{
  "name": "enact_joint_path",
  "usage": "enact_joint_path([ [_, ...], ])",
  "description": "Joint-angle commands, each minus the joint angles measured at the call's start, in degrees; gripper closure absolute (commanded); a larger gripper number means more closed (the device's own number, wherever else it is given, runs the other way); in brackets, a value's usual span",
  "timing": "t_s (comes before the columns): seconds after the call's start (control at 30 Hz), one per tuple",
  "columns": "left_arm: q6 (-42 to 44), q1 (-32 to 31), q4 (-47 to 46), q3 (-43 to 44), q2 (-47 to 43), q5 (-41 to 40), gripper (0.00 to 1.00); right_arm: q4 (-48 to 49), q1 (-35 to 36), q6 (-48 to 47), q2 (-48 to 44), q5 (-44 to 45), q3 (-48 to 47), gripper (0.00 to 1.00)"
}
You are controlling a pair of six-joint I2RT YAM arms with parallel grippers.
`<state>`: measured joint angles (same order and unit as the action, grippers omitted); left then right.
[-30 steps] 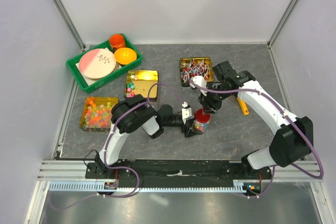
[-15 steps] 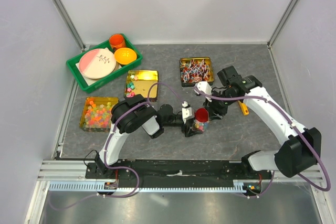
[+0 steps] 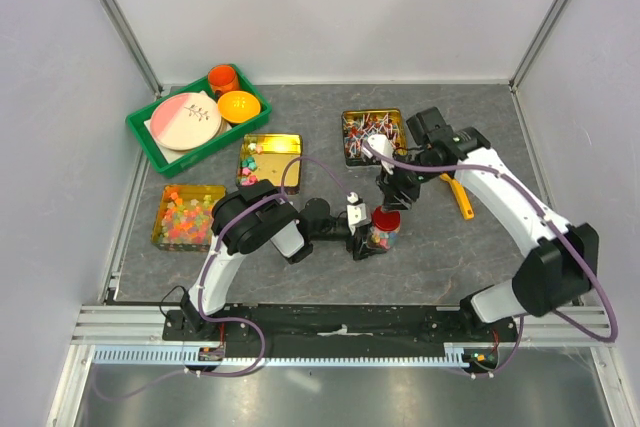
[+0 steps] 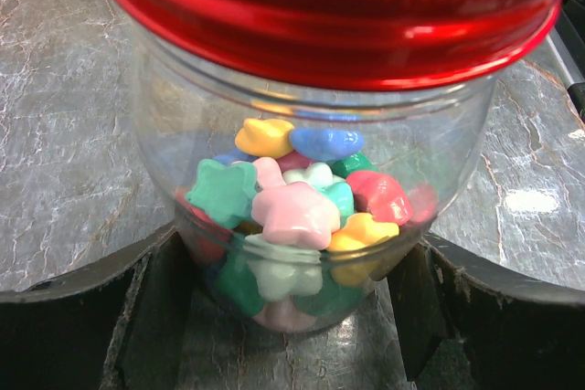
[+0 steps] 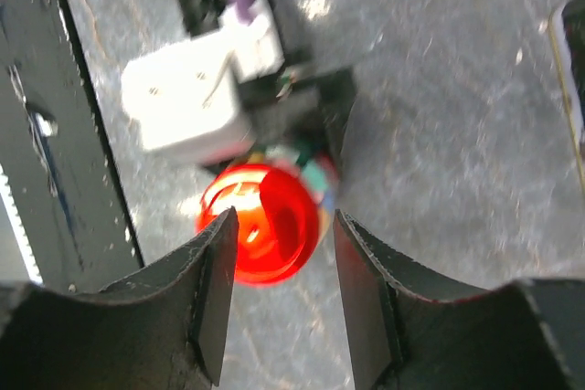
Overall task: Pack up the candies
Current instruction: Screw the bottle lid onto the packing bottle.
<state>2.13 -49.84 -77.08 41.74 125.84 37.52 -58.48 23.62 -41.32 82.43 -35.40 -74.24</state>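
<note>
Green tray [image 3: 141,140] with plate [image 3: 180,122], orange cup [image 3: 222,78] and orange bowl [image 3: 238,106]; tin of lollipops [image 3: 372,112]; tin of gummies [image 3: 156,217]

The candies [image 4: 294,215] are pink, yellow, green, blue and white, in a clear jar [image 4: 164,116] with a red lid [image 4: 338,6]. The tabletop [image 4: 64,152] is marbled grey.

My worktop [image 3: 440,252] is a dark grey slab with pale marble veining. A green plastic tray [image 3: 146,146] sits at its far left corner. Just beside the tray's near side lies a shallow square gold metal tin [image 3: 281,152]. A second gold tin [image 3: 216,209] lies nearer me on the left, and a third gold tin [image 3: 372,113] lies farther off, right of centre. A clear jar with a red screw lid [image 4: 155,116] stands upright near the middle. A slim orange-yellow tool [image 3: 463,204] lies flat to my right, apart from the jar.
</note>
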Motion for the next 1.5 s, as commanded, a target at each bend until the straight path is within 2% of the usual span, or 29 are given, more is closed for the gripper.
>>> enact_joint_path([
  [0.0,1.1,0.4,-1.8,0.9,-0.4,-1.7,0.88,3.3,0.0,0.3,5.6,-5.8,-4.7,0.47],
  [0.23,1.3,0.4,-1.6,0.9,-0.6,-1.8,0.89,2.4,-0.1,-1.3,9.4,-7.2,-3.6,0.49],
  [0.43,1.3,0.4,-1.1,1.1,-0.7,-2.0,0.94,1.6,-0.1,-1.7,7.9,-5.7,-0.9,0.57],
  [0.7,1.3,0.4,-0.4,1.3,-0.7,-2.4,0.98,-0.2,-2.2,-3.0,5.8,-5.4,0.2,0.62],
  [0.8,1.3,0.4,-0.3,1.3,-0.8,-2.7,0.99,-0.8,-2.9,-3.4,5.2,-5.1,0.8,0.66],
  [0.83,1.3,0.4,-0.3,1.3,-0.8,-2.7,0.98,-0.9,-3.1,-3.4,5.2,-5.1,1.0,0.70],
  [0.93,1.2,0.4,-0.3,1.3,-0.8,-2.9,0.98,-1.6,-3.6,-3.8,4.8,-4.9,1.7,0.76],
  [1.47,1.0,0.5,-0.2,1.5,-0.8,-4.4,0.99,-4.6,-7.1,-4.4,-0.3,-1.9,7.3,0.76],
])
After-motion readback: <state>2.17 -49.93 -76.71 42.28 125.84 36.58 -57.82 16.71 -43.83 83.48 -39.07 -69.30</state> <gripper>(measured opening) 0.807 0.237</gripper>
